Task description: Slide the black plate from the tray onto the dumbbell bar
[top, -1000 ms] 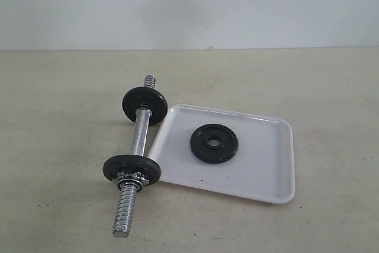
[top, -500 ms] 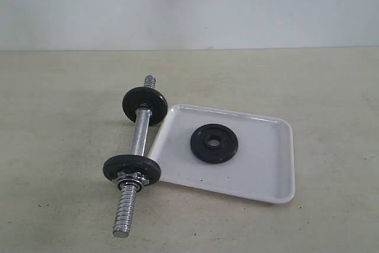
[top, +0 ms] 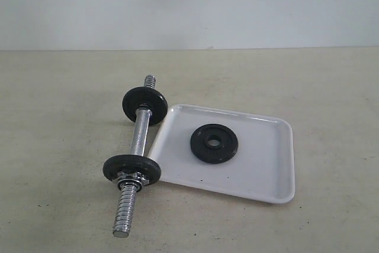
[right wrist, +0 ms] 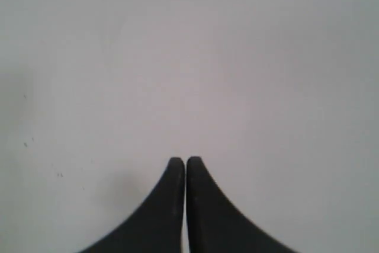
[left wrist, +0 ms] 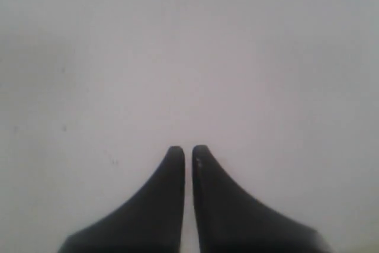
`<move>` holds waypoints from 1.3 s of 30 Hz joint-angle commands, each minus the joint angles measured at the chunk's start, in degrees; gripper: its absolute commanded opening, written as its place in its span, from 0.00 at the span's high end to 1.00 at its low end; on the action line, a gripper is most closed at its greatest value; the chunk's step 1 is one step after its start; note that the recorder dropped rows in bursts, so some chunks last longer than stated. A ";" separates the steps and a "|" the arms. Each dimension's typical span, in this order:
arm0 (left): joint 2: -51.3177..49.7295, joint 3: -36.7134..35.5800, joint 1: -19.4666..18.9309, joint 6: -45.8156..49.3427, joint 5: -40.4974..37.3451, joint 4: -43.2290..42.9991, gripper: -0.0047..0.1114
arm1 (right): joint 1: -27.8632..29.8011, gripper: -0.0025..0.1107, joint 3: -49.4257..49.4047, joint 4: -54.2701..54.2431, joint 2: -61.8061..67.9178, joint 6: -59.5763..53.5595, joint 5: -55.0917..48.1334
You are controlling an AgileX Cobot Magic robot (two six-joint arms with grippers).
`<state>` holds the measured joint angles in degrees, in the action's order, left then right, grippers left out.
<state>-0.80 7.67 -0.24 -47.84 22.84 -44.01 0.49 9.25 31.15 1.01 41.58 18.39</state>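
Observation:
The black plate (top: 214, 143) lies flat in the white tray (top: 266, 173), near its middle. The chrome dumbbell bar (top: 139, 137) lies on the table along the tray's left edge, with one black disc on it near the far end (top: 144, 106) and another near the near end (top: 131, 169). Neither arm shows in the exterior view. My left gripper (left wrist: 188, 149) is shut with nothing between its fingers, facing a bare pale surface. My right gripper (right wrist: 185, 160) is also shut and empty over a bare pale surface.
The beige table (top: 59, 117) stretches around the bar and tray. A pale wall (top: 189, 4) stands behind the table. The bar's near threaded end (top: 123, 211) points toward the table's front edge.

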 commanded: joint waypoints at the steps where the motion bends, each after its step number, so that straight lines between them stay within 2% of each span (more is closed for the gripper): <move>1: -4.39 3.98 0.30 -27.74 -6.20 -29.25 0.92 | 0.03 0.98 2.72 20.81 3.71 20.48 -5.87; 2: -5.96 4.60 0.30 -31.73 -5.04 -34.46 0.92 | 0.03 0.98 2.97 25.65 5.44 23.99 -4.28; 7: -14.78 7.99 0.30 -46.25 -1.21 -48.97 0.92 | 0.03 0.98 5.30 40.83 14.97 40.28 1.24; 12: -24.60 11.84 0.30 -56.46 6.49 -55.93 0.92 | 0.03 0.98 10.91 68.79 27.71 65.54 11.62; 13: -26.57 12.47 0.30 -57.46 8.01 -55.93 0.92 | 0.03 0.98 12.09 68.79 30.86 68.82 14.82; 17: -33.26 13.76 0.30 -60.26 12.94 -55.93 0.92 | 0.03 0.98 15.36 68.79 43.44 68.31 26.45; 21: -39.78 13.76 0.30 -60.32 13.16 -55.93 0.92 | 0.03 0.98 18.03 68.79 55.90 64.36 34.90; 27: -40.72 13.76 0.24 -59.62 11.22 -45.27 0.92 | 0.03 0.98 18.03 54.67 58.66 64.36 35.04; 29: -40.72 13.76 0.24 -59.62 11.22 -45.27 0.92 | 0.03 0.98 18.03 50.62 58.66 64.03 34.08; 33: -40.72 13.76 0.24 -59.62 15.31 -45.27 0.92 | 0.03 0.98 18.03 51.93 58.66 60.16 33.25; 35: -40.72 13.76 0.24 -55.64 14.68 -44.13 0.92 | 0.03 0.98 18.03 50.71 58.80 50.01 31.32; 39: -40.72 13.76 0.24 -53.86 17.90 -41.84 0.92 | 0.03 0.98 18.70 54.10 59.05 47.96 36.50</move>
<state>-41.52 21.07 -0.24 -103.29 38.19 -87.88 0.49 26.97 82.60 59.81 92.05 51.84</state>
